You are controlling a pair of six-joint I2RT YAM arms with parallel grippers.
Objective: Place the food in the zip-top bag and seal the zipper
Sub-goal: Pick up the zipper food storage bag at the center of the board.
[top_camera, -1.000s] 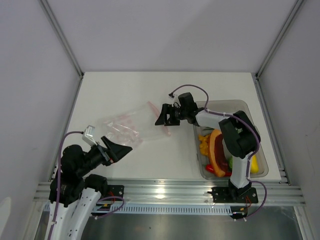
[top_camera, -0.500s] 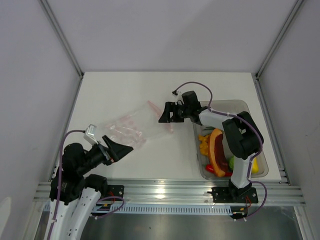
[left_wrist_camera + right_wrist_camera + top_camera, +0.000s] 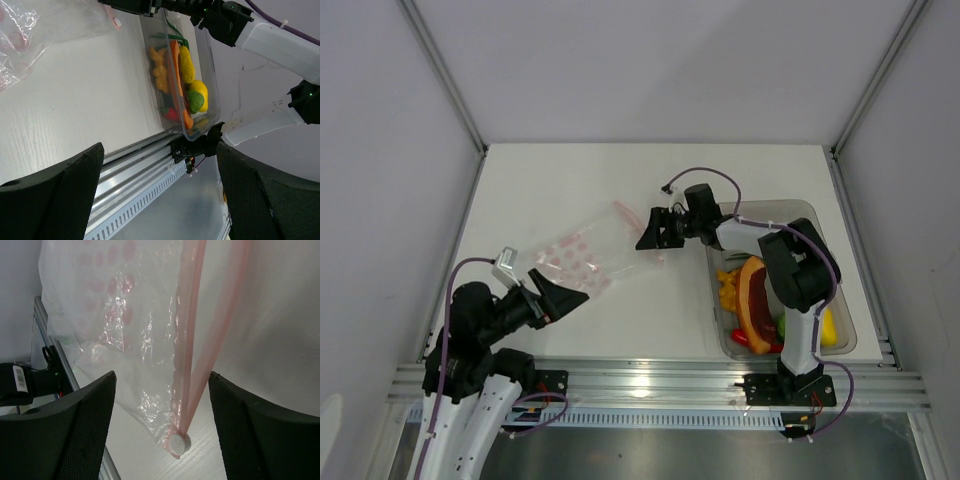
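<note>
1. Fingers on my right gripper (image 3: 161, 382) were spread wide and held nothing. The pink zipper (image 3: 186, 365) ran between them and seemed to touch neither one.
2. Just under it lay the zip-top bag (image 3: 115, 325), flat and crinkly on the table (image 3: 570, 180). I saw no food inside it.
3. My left gripper (image 3: 560, 298) was spread wide too, and empty. It sat high by the bag's near corner.
4. All the food (image 3: 748, 295) sat in the clear bin (image 3: 842, 290) on the right, well apart from both grippers.
5. I judged I was on the first step, which was getting the bag's mouth wide enough.
6. Next, I thought, one gripper had to pinch one pink lip and lift it. The other had to hold the bag down so food could go in.
</note>
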